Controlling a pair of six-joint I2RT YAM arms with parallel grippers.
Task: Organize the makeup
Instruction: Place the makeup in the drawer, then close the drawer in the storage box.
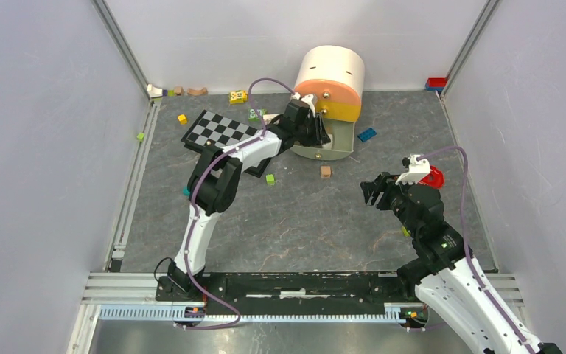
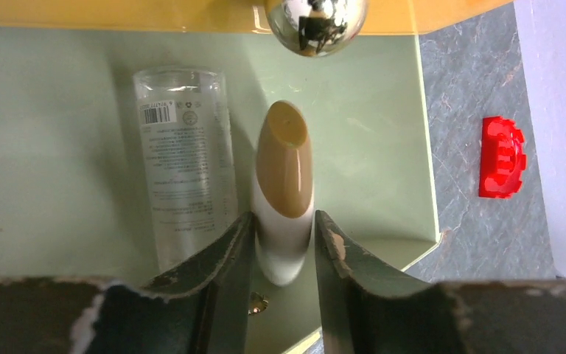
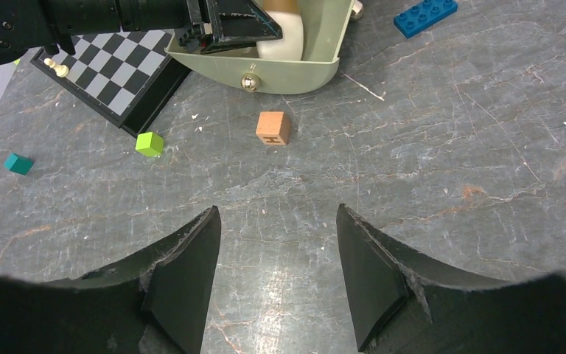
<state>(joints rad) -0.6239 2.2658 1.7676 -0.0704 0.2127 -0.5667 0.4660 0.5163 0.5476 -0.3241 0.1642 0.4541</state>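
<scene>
Two makeup items lie in the pulled-out pale green drawer [image 2: 368, 147] of the round cream-orange-yellow organizer [image 1: 329, 74] — a clear tube [image 2: 184, 162] lying flat and, just right of it in the left wrist view, a white egg-shaped sponge [image 2: 284, 184] with a tan slanted face. My left hand [image 2: 284, 221] is down in the drawer with its jaws either side of the sponge's white end, right against it or nearly so; I cannot tell if it's clamped or let go. A chrome knob [image 2: 315, 26] sits on the yellow tier above. A red brick [image 2: 502, 157] lies on the tabletop [image 2: 472, 243] beyond the drawer's right wall. My right hand [image 3: 278, 214] hangs over the tabletop well apart from the drawer — jaws spread, nothing between. Ahead of it are a wooden letter cube [image 3: 273, 127], a lime cube [image 3: 149, 143], a teal cube [image 3: 18, 163] and a blue brick [image 3: 425, 15]. The chessboard [image 3: 110, 63] sits just beside the drawer, with a white pawn [image 3: 59, 68] on it.
</scene>
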